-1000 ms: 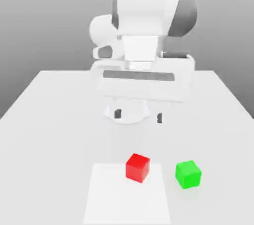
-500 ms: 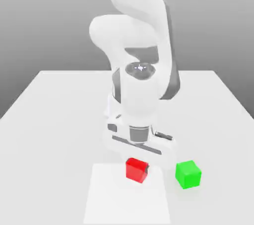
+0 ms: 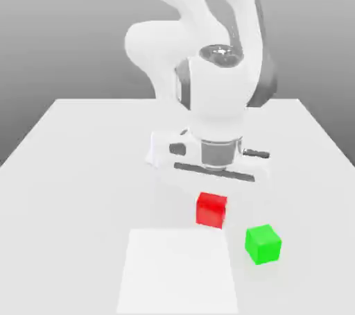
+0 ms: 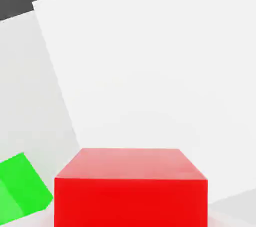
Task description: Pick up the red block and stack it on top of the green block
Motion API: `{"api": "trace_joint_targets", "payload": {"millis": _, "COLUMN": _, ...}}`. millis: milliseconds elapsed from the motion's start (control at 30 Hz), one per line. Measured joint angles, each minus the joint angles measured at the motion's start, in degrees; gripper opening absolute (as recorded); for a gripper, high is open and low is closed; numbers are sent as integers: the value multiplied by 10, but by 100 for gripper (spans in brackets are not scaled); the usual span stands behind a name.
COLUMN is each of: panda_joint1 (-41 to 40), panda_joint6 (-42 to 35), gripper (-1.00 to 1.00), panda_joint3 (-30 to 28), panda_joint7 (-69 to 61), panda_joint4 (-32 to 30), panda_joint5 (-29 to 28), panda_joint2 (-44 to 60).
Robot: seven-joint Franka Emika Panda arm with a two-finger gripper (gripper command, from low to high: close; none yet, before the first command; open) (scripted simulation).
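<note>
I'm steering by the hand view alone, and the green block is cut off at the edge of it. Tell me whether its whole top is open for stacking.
Observer: In the exterior view, the green block shows its entire top face, with nothing on it.
Operator: Give me the red block's place in your exterior view.
Observer: The red block appears to the green one's left there, higher in the picture, with a visible gap between them.
Operator: Now report where the arm is.
Observer: The arm shows above the red block in the exterior view, not above the green one.
</note>
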Motion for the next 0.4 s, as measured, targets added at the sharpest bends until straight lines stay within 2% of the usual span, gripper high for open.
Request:
{"api": "trace_joint_targets", "payload": {"millis": 100, "panda_joint1": 40, "panda_joint6": -21, "gripper": -100, "panda_joint3": 25, "panda_joint7": -57, "panda_joint4": 27, "panda_joint5": 0, "panda_joint2": 6}}
{"api": "trace_joint_targets", "payload": {"millis": 267, "panda_joint1": 46, "panda_joint6": 57, "gripper": -100, "panda_joint3": 17, "panda_joint7": -31, "panda_joint4": 36, "panda_joint5": -53, "panda_joint2": 95}}
{"api": "trace_joint_targets", "payload": {"millis": 300, "panda_joint1": 48, "panda_joint6": 75, "gripper": 100, "panda_joint3": 12, "panda_joint7": -23, "panda_joint4": 37, "panda_joint5": -64, "panda_joint2": 115}}
{"api": "trace_joint_targets", "payload": {"millis": 400, "panda_joint1": 48, "panda_joint6": 75, "gripper": 100, "panda_joint3": 12, "panda_joint7": -23, "panda_joint4": 37, "panda_joint5": -64, "panda_joint2": 115}}
